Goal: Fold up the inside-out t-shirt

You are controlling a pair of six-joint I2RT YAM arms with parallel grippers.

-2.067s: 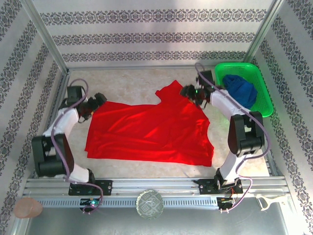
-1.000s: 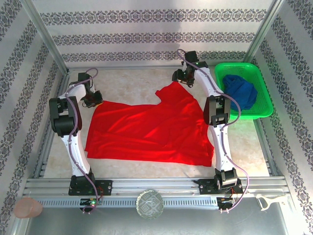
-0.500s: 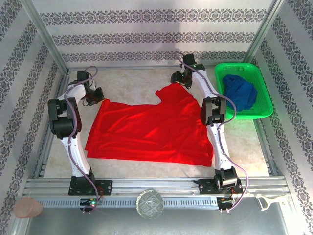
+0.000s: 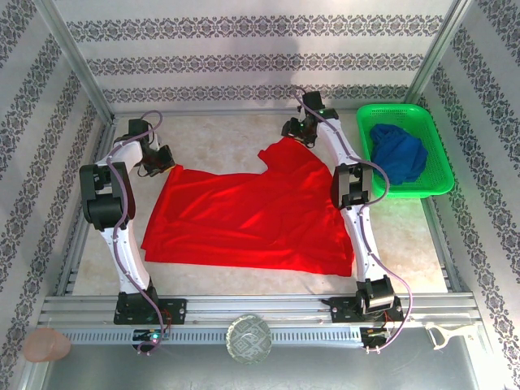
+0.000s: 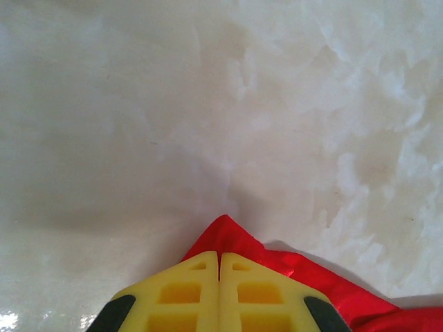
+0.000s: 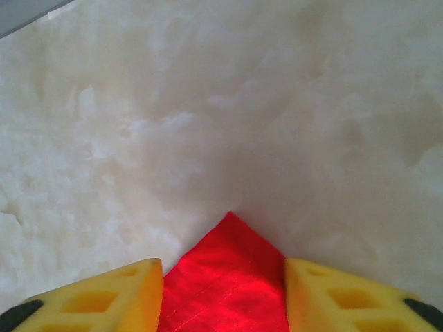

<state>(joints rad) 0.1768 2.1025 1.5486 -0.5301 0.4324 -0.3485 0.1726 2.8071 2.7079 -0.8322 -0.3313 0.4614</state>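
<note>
The inside-out t-shirt (image 4: 252,215) lay spread nearly flat across the middle of the pale marbled table (image 4: 211,138), its red cloth running from the left arm over to the right arm, with one flap jutting toward the far wall; the left gripper (image 4: 160,165) sat at the shirt's far-left corner, and in the left wrist view its yellow fingers (image 5: 187,294) were pressed together with no gap, a red point of cloth poking out past their tips (so the corner looked pinched between them); the right gripper (image 4: 294,130) was at the tip of the far flap, and from the right wrist view its jaws stood apart, one finger (image 6: 111,297) on each side of the red corner (image 6: 228,277), which lay on the table between them, not clamped; a green basket (image 4: 435,154) stood at the far right, well clear of the shirt, with a dark blue garment (image 4: 400,154) bundled inside.
</note>
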